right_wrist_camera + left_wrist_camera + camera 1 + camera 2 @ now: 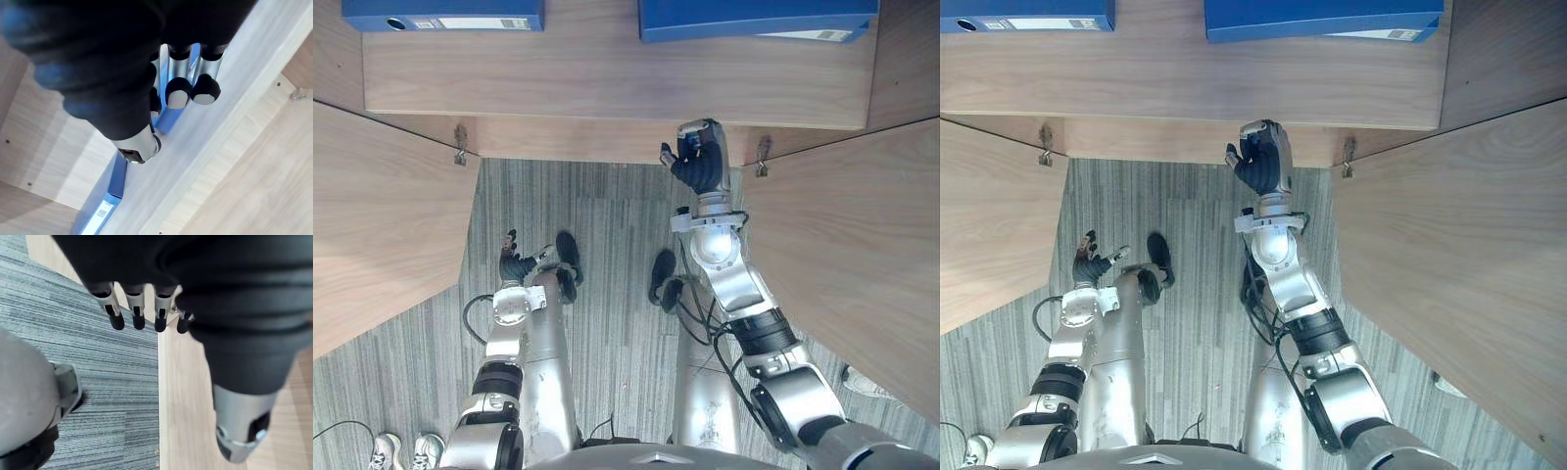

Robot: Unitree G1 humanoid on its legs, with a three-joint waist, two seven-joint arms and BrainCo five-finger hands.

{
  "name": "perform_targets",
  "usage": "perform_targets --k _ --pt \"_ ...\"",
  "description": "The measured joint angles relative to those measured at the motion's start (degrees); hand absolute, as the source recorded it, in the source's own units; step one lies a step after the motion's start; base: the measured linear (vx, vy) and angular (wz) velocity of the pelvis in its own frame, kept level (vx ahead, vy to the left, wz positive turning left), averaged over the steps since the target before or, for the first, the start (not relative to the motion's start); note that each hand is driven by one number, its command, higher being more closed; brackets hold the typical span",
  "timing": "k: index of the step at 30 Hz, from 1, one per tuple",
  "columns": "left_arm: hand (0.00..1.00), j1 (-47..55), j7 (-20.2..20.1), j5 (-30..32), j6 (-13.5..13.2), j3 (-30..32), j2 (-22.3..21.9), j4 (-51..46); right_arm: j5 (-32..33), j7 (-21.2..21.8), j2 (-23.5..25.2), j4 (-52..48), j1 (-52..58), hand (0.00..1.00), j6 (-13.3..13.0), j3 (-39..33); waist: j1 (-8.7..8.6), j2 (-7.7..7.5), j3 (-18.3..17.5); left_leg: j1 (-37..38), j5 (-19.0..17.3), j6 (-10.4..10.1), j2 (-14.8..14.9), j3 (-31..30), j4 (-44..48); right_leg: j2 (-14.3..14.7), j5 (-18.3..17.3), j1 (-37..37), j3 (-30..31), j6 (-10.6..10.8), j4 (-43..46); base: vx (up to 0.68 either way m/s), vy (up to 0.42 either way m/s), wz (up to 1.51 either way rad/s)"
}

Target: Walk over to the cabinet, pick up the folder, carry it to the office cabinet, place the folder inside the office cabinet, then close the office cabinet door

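The right arm stretched forward, the right hand (698,157) raised at the front edge of the shelf (607,88), fingers curled closed and empty. The left hand (514,262) hung low over the carpet (607,255), fingers relaxed, holding nothing. The blue folder (759,18) lay on the shelf beyond the right hand, with 1 more folder (442,14) well apart to its left.

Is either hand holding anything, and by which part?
Nothing is held. The right hand hovers near the shelf edge, short of the nearer blue folder; the left hand hangs low, empty.
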Motion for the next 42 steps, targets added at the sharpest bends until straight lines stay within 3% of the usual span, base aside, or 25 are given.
perform_targets --k 5,10,16,24,28,34,39,42 --pt "0.00 -0.17 0.01 -0.25 -0.13 -0.38 0.24 -0.23 5.56 0.05 -4.22 7.34 -8.58 1.00 0.04 -0.29 0.10 -0.34 1.15 -3.99 -0.41 -0.21 -0.13 -0.73 2.06 -0.50 -0.97 -4.02 -0.14 0.15 3.02 -0.03 -0.038 0.05" --pt "0.00 -0.91 0.02 -0.82 -1.94 -0.45 2.26 -0.26 10.64 -0.42 -7.38 11.77 -14.70 1.00 -0.81 0.89 -0.42 -0.57 1.42 -7.24 0.19 0.16 -0.14 -1.12 3.05 -0.79 -1.16 -6.98 -0.42 -0.02 4.11 0.00 -0.005 0.01" --pt "0.00 -1.52 0.01 -0.87 -2.27 -0.87 3.73 -0.04 11.75 -0.40 -9.58 13.16 -17.15 1.00 -2.01 2.96 -0.87 -0.74 1.55 -8.59 0.18 0.06 -0.22 -1.17 3.08 -1.47 -1.07 -8.44 -0.87 0.38 4.51 -0.01 0.000 0.00" --pt "0.00 -1.68 0.00 -1.96 -2.68 -0.92 4.60 -0.06 13.05 0.02 -12.64 13.74 -21.58 1.00 -1.21 4.28 -0.88 -0.83 1.86 -8.80 4.82 -0.25 -0.65 -0.23 -4.36 -3.12 1.23 -9.54 -3.72 0.47 -0.03 -0.05 -0.008 0.06" --pt "0.00 -1.68 0.00 -2.00 -2.63 -0.93 4.46 -0.39 13.95 -0.23 -12.65 12.48 -22.22 1.00 0.10 3.55 -0.68 -0.83 1.93 -8.63 6.01 -0.25 -0.60 -0.15 -5.60 -3.22 1.78 -9.54 -4.26 0.24 -0.51 -0.04 -0.007 0.05" --pt "0.00 -1.83 0.03 -1.97 -2.38 -0.83 3.65 -2.60 13.30 -3.27 -10.05 0.67 -19.90 1.00 0.55 -4.08 -0.33 -0.90 3.81 -7.99 6.35 0.18 -0.51 -0.15 -5.20 -3.15 2.35 -8.37 -4.35 0.21 -0.69 -0.01 -0.005 0.02" --pt "0.00 -1.90 0.09 -1.85 -1.74 -0.82 3.13 -2.76 12.70 -4.20 -6.00 -2.88 -14.48 1.00 0.58 -5.29 -0.39 -0.90 3.81 -7.41 5.04 0.51 -0.16 -0.25 -4.11 -2.94 2.09 -7.17 -4.45 -0.13 -0.87 0.02 -0.003 -0.03" --pt "0.00 -2.01 0.10 -1.80 -1.69 -0.64 2.42 -2.99 12.67 -4.21 -6.00 -2.88 -14.43 1.00 0.58 -5.33 -0.33 -0.90 3.81 -7.16 4.69 0.44 -0.03 0.04 -4.15 -2.88 2.00 -7.08 -4.29 -0.10 -0.98 0.00 -0.002 -0.03"
